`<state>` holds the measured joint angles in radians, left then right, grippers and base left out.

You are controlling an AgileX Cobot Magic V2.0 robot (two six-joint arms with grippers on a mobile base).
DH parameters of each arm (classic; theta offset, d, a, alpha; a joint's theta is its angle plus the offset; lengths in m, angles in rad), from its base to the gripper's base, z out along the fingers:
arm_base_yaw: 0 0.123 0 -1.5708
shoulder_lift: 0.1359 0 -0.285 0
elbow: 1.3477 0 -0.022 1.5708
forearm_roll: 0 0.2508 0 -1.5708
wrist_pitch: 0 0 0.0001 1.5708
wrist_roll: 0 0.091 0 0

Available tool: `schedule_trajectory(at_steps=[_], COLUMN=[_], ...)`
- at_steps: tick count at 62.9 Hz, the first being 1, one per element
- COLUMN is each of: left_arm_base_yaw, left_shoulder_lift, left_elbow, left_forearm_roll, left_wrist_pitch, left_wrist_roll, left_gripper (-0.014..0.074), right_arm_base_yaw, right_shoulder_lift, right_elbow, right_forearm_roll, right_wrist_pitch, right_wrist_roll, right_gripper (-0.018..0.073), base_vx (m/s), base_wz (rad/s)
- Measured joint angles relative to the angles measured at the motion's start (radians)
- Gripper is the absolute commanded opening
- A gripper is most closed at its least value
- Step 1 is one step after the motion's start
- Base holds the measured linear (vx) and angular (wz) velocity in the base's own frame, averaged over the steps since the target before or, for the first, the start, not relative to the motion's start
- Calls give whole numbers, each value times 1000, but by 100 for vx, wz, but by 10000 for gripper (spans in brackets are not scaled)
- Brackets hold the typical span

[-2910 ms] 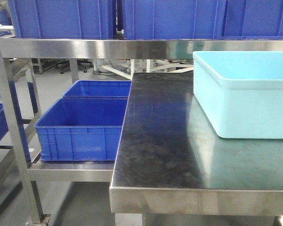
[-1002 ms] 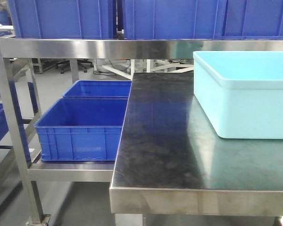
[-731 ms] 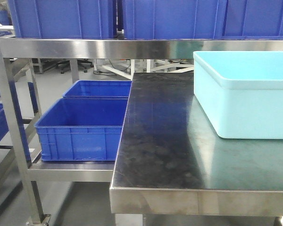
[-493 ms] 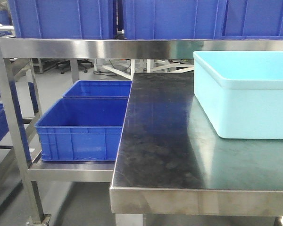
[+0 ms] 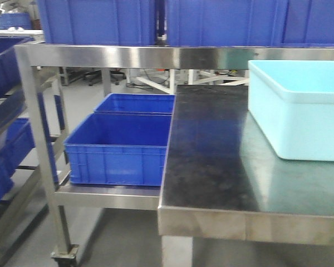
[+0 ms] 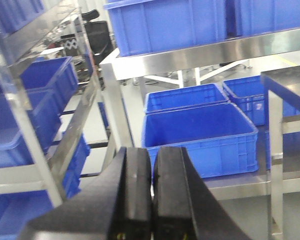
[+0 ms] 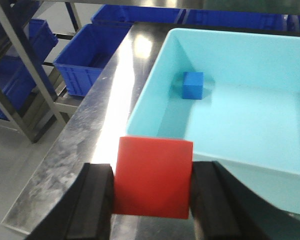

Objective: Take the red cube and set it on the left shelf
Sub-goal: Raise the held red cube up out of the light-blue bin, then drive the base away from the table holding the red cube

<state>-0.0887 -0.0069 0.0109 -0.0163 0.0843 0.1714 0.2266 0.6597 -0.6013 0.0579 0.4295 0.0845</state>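
Note:
My right gripper (image 7: pixel 152 192) is shut on the red cube (image 7: pixel 153 177) and holds it above the steel table (image 7: pixel 85 140), beside the near left corner of the light blue tray (image 7: pixel 155 110). My left gripper (image 6: pixel 152 187) is shut and empty, pointing at the steel shelf rack on the left (image 6: pixel 115 105) and the blue bins on its low shelf (image 6: pixel 200 132). Neither gripper nor the cube shows in the front view, where the rack (image 5: pixel 39 133) stands to the left of the table (image 5: pixel 211 161).
A blue cube (image 7: pixel 193 84) lies inside the light blue tray (image 5: pixel 300 111). Blue bins (image 5: pixel 119 147) sit on the low shelf, more blue bins (image 5: pixel 100 22) on the top shelf. Another rack with blue bins (image 6: pixel 25 115) stands further left.
The front view has shifted so the whole scene sits further right and more of the left rack shows; the base has turned or moved left. No object on the table has moved.

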Motion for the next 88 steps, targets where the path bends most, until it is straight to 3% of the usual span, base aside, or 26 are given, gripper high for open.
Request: schedule_trajectory(at_steps=[41, 88], left_arm_base_yaw=[0, 0], left_shoulder_lift=[0, 0], left_elbow=[0, 0], left_forearm_roll=[0, 0], left_wrist_pitch=[0, 0], left_wrist_roll=[0, 0], left_gripper=[101, 102], right_arm_base_yaw=[-1, -1], right_shoulder_lift=[0, 0], right_elbow=[0, 0], right_forearm_roll=[0, 0], right_wrist_pitch=[2, 2], right_wrist_roll=[0, 0], right_gripper=[29, 29], base_vx=[-15, -16], base_wz=[18, 50])
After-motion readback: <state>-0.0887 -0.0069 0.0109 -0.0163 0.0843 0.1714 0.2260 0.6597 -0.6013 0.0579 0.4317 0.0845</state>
